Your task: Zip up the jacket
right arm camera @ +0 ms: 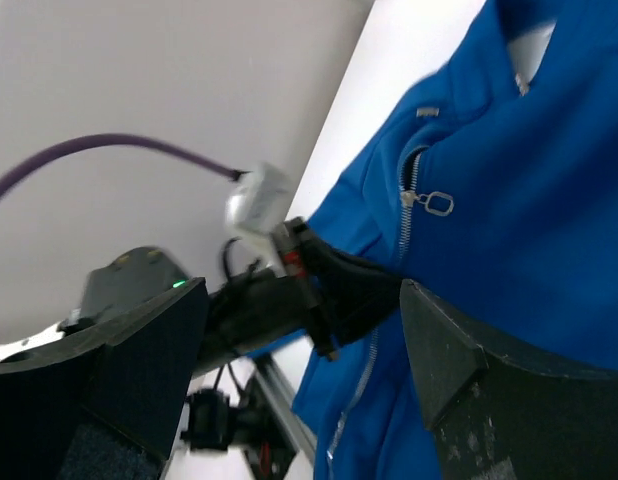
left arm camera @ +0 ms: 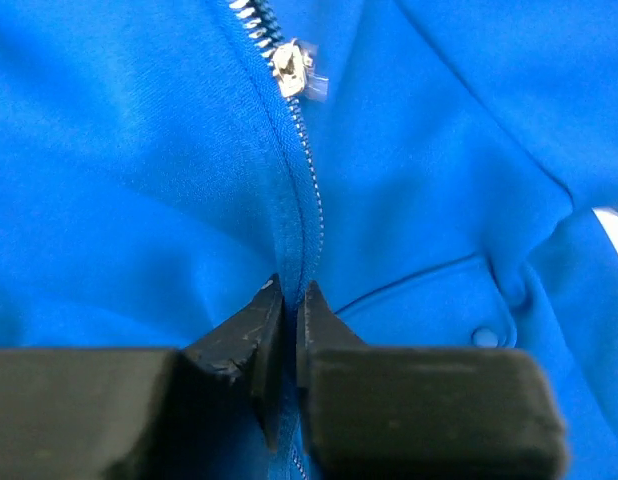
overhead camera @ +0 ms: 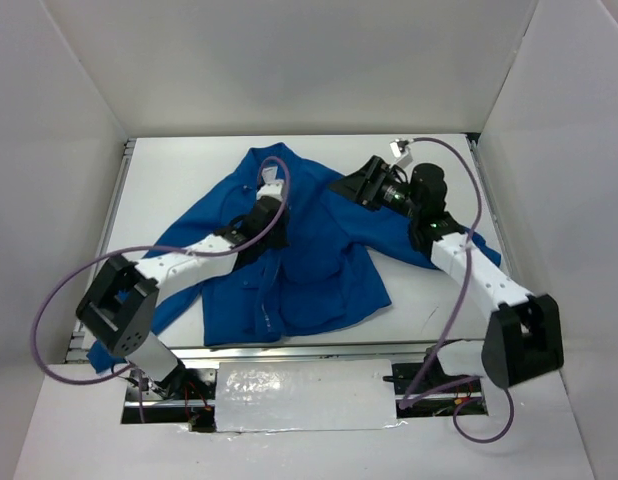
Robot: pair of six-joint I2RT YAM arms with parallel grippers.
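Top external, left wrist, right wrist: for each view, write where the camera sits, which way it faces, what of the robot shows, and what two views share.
Top external: above and behind, looking down at the jacket on the table; left arm and right arm show.
Left wrist: on the left arm, facing along the zipper; left tool pinches the fabric.
Right wrist: raised, facing sideways across the jacket; open right tool shows.
Shared: both wrist views show the zipper slider.

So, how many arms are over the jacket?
2: the left arm reaches across the jacket front; the right arm hangs over the sleeve on that side. None hidden.
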